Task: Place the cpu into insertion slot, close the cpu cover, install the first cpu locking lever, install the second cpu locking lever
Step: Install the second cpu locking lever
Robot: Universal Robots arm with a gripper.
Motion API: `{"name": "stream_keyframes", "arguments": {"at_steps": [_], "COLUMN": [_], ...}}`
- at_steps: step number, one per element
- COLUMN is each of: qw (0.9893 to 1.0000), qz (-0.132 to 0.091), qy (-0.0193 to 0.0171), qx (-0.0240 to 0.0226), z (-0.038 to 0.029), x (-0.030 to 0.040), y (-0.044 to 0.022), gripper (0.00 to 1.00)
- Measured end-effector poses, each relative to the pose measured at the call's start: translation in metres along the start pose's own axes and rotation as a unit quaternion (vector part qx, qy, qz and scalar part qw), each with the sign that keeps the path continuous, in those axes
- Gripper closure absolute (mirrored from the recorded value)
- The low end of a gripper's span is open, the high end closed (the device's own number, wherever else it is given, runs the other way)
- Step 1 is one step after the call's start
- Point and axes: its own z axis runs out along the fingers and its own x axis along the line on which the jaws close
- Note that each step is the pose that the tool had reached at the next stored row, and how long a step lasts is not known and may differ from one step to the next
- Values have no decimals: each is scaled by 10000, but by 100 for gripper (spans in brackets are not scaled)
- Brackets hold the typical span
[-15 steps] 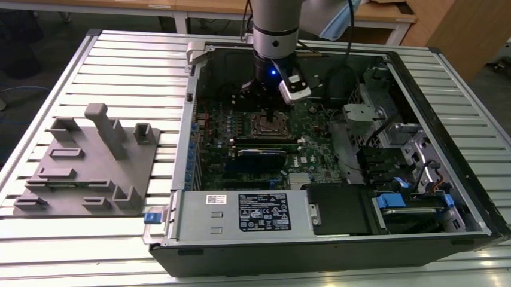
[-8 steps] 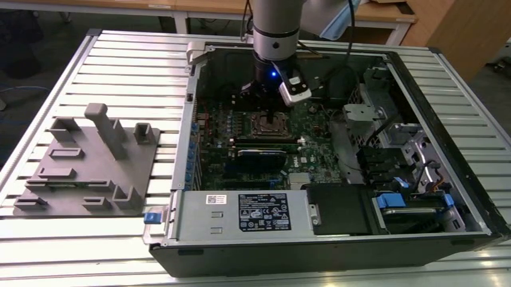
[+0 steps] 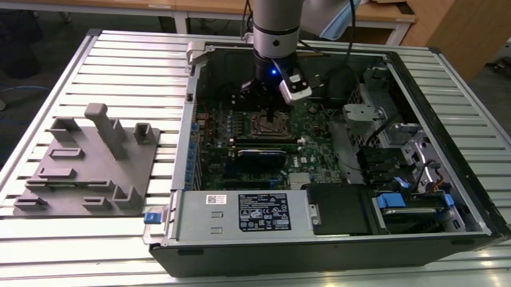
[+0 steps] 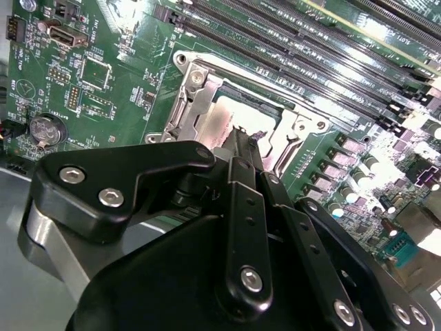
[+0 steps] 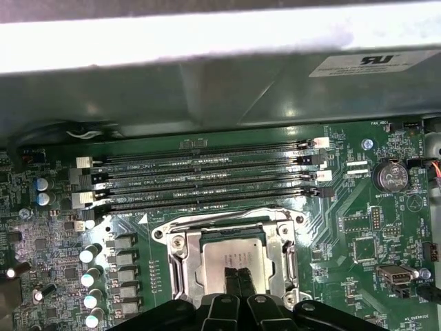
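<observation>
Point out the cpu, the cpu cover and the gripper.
cpu (image 5: 231,258), first wrist view, its pale metal top.
cpu cover (image 5: 180,265), first wrist view, its side bar.
gripper (image 5: 238,276), first wrist view, between its fingertips.

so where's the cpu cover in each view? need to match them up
Exterior view: cpu cover mid-motherboard, just below the gripper.
First wrist view: metal frame around the cpu, fingertips over it.
Second wrist view: frame just beyond the gripper's linkage.
Shared landmark: the memory slots beside the socket.
</observation>
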Motion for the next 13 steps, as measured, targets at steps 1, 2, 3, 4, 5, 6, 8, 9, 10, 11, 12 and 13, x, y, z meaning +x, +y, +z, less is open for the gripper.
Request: {"name": "stream_keyframes", "arguments": {"at_steps": [1,2,3,4,5,6,8,9,10,11,12,13], "qw": [10000,10000,10000,10000,10000,10000,10000,10000,10000,10000,10000,10000], "qz": [0,0,1,1,0,0,0,-1,0,0,0,0], "qy": [0,-1,-2,-4,-7,-8,-8,-8,-8,-8,-8,-8], "qx": [0,0,0,-1,-1,-1,-1,-1,-1,-1,0,0], "z": [0,0,0,1,1,0,0,0,0,0,-4,-14], "x": [0,1,5,11,18,23,24,24,25,26,26,25], "y": [0,0,-1,-1,-2,-2,-2,-2,-3,-3,-3,-4], "gripper": [90,90,90,90,90,90,90,90,90,90,90,90]}}
